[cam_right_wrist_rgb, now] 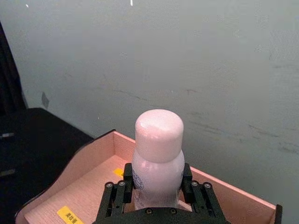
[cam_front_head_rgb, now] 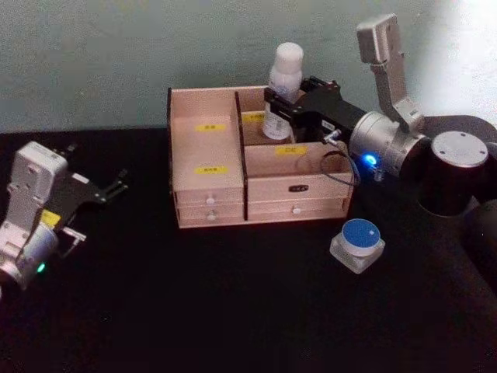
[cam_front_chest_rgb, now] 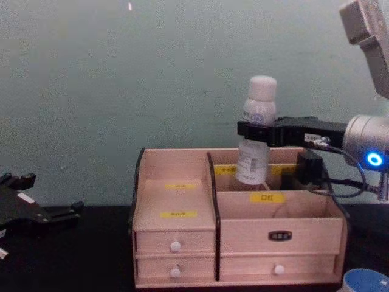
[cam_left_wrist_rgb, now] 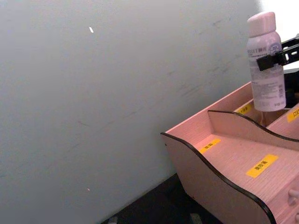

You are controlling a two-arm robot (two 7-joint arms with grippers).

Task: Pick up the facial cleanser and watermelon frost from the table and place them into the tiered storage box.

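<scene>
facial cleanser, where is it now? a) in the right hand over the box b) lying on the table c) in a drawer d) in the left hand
a: the right hand is shut on the facial cleanser over the back right compartment of the tiered storage box; the left hand idles at left.

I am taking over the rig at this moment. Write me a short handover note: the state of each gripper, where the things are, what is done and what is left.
Right gripper: shut on the cleanser, holding it nearly upright with its base still above the rear right compartment of the box.
Left gripper: open, holding nothing, parked left of the box.
Jar: on the table, in front of the box's right end.
Done: cleanser brought to the box.
Left: lower and release the cleanser, then pick up the jar and place it in the box.
</scene>
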